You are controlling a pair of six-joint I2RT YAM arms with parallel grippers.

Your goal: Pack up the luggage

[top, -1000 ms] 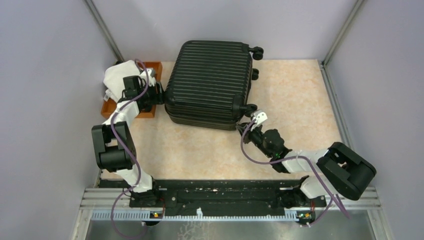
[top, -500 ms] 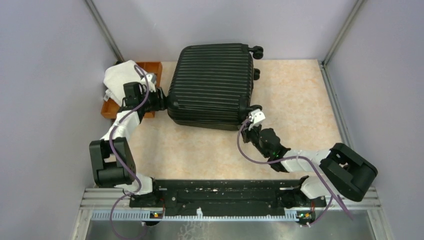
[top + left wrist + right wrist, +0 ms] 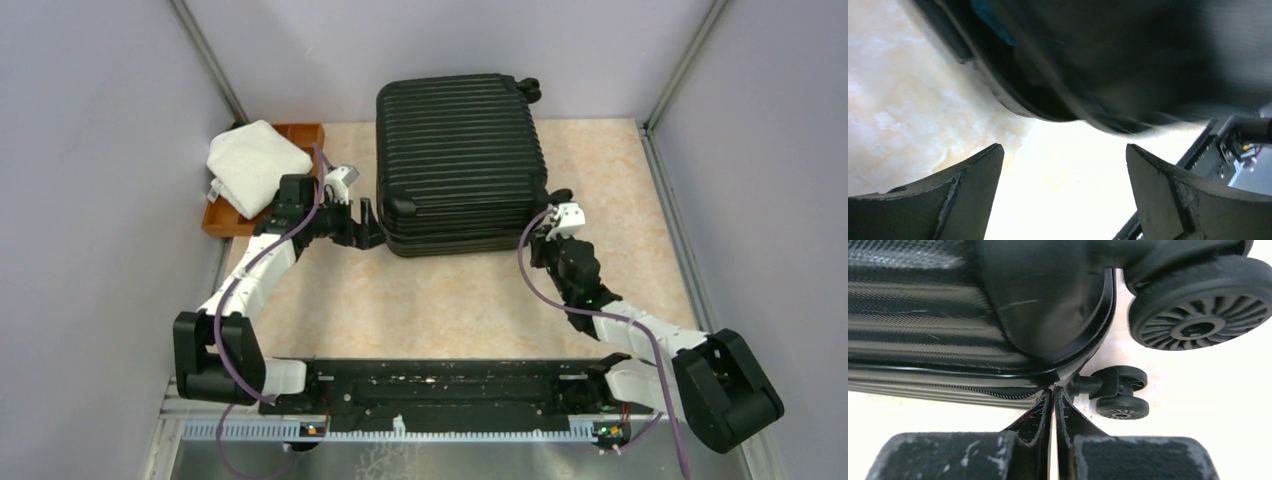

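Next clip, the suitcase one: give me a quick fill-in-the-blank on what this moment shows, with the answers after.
1. The luggage lies flat on the table with its lid ____.
2. The left gripper, by the luggage's corner, has its jaws ____.
3. The right gripper, with its tips at the luggage's edge, is ____.
4. The brown tray holds a folded ____ cloth.

Missing words: ajar; open; shut; white.

A lab test cell: grey panel walls (image 3: 90,150), aluminium mounting rail (image 3: 450,428).
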